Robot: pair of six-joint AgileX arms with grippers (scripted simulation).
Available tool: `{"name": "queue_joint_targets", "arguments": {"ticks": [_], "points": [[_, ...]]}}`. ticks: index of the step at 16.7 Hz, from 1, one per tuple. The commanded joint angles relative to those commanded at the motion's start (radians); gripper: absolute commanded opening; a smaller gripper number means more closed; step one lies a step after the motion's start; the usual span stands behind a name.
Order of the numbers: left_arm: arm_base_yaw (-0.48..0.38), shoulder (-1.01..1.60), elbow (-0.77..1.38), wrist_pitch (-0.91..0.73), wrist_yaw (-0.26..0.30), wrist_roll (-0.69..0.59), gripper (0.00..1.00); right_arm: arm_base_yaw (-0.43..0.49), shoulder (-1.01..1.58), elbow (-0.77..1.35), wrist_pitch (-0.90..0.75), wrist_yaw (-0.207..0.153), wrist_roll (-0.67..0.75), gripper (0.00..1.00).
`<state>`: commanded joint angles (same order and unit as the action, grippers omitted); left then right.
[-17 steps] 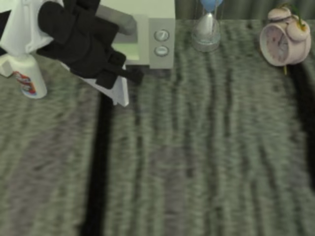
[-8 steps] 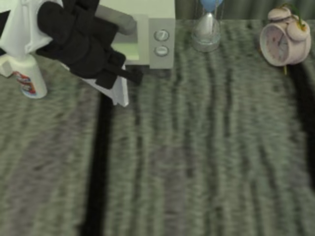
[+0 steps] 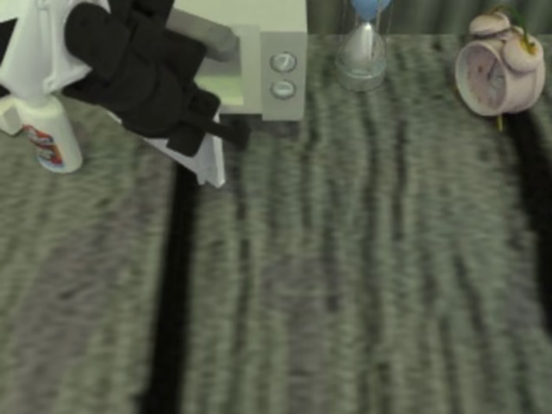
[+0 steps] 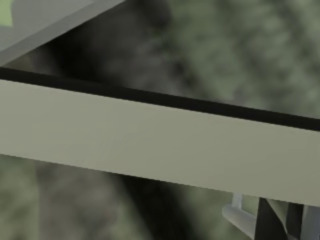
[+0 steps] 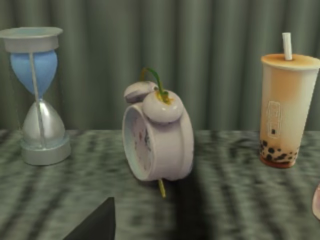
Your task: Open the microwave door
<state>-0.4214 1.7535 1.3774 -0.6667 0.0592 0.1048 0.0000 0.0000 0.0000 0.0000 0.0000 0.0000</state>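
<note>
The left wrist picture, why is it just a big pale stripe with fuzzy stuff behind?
Left wrist view: the camera sits right against the microwave door, so its pale edge fills the frame as a band and the table behind is out of focus. Top view: the left arm hides much of the microwave, and a dark shadow stripe runs down the table. Right wrist view: the alarm clock looks sharp.
</note>
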Motion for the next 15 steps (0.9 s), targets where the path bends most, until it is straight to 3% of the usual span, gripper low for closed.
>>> {"name": "queue_joint_targets", "arguments": {"ticks": [6,15], "points": [[-0.003,0.001,-0.004,0.0,0.008,0.0,0.0,0.0,0.0,0.0,0.0,0.0,0.0,1.0],[0.06,-0.058,-0.065,-0.01,0.092,0.161,0.0,0.0,0.0,0.0,0.0,0.0,0.0,1.0]]}}
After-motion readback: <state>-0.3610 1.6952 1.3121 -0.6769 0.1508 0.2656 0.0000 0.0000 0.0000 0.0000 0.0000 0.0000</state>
